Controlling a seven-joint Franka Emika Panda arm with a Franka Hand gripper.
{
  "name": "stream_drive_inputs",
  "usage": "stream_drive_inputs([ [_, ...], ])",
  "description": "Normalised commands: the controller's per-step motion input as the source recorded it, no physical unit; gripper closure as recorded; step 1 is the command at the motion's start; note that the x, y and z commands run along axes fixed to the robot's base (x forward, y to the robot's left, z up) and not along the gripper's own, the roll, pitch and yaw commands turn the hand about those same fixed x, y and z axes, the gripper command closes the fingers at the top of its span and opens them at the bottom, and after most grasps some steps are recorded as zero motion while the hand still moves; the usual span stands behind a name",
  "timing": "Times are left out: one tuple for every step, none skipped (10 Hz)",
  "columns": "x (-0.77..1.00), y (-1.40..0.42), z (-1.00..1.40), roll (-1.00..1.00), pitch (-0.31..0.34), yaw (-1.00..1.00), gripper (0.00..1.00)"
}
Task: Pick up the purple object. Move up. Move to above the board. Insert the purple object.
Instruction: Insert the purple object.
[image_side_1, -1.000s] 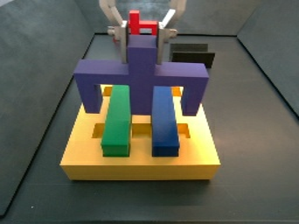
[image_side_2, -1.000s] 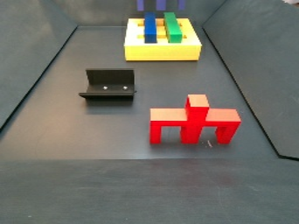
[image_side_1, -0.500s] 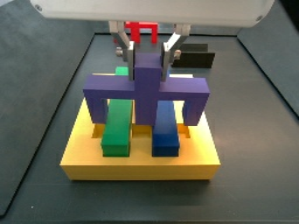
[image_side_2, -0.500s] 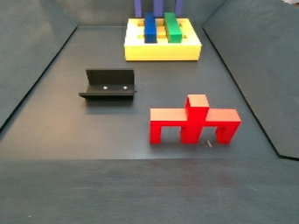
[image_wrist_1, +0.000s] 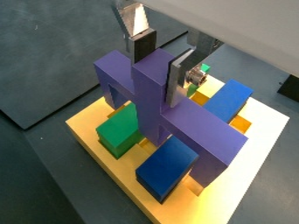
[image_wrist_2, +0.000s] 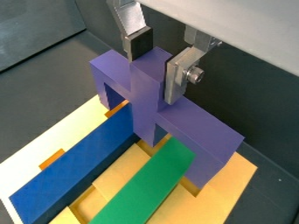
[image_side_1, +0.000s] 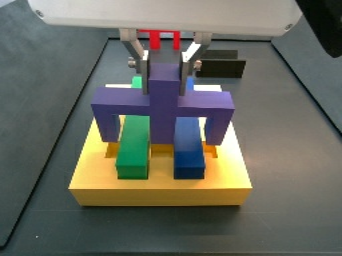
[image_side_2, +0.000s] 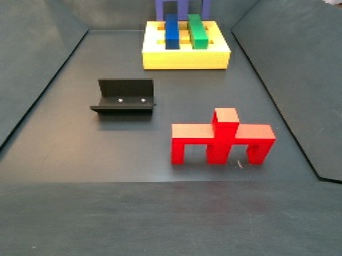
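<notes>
- The gripper (image_wrist_1: 160, 54) is clamping its jaws on the central post of the purple object (image_wrist_1: 176, 122), pads pressing both post faces.
- The purple object is straddling the green bar (image_wrist_2: 149, 187) and blue bar (image_wrist_2: 73, 171), over the board (image_side_1: 160, 182).
- The red piece (image_side_2: 222, 139) is standing well apart from the board.

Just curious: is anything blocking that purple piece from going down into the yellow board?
Nothing visible does. The gripper holds the purple object by its post above the board, its legs straddling the green bar and blue bar.
</notes>
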Motion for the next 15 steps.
stream_drive_inputs([
  [0.0, 0.0, 0.15, -0.25, 0.0, -0.05, 1.0],
  [0.0, 0.0, 0.03, -0.26, 0.0, -0.06, 1.0],
  [0.0, -0.03, -0.01, -0.2, 0.0, -0.08, 1.0],
  [0.09, 0.0, -0.23, -0.14, 0.0, -0.05, 1.0],
  [0.06, 0.0, -0.25, -0.06, -0.004, -0.05, 1.0],
  [0.02, 0.0, -0.22, 0.0, -0.006, -0.02, 1.0],
  [0.06, 0.0, -0.21, 0.0, -0.001, 0.0, 1.0],
  [0.08, 0.05, -0.14, 0.0, 0.0, 0.0, 1.0],
  [0.0, 0.13, 0.0, 0.02, 0.0, 0.0, 1.0],
  [0.0, 0.07, 0.0, 0.12, -0.013, 0.0, 1.0],
  [0.0, -0.06, -0.01, 0.19, -0.064, 0.03, 1.0],
  [0.0, -0.14, -0.16, 0.15, -0.066, 0.0, 1.0],
  [0.0, -0.09, -0.26, 0.12, -0.079, 0.0, 1.0],
  [0.0, -0.03, -0.33, 0.15, -0.081, 0.0, 1.0],
  [0.0, 0.0, -0.3, 0.21, -0.077, 0.0, 1.0],
])
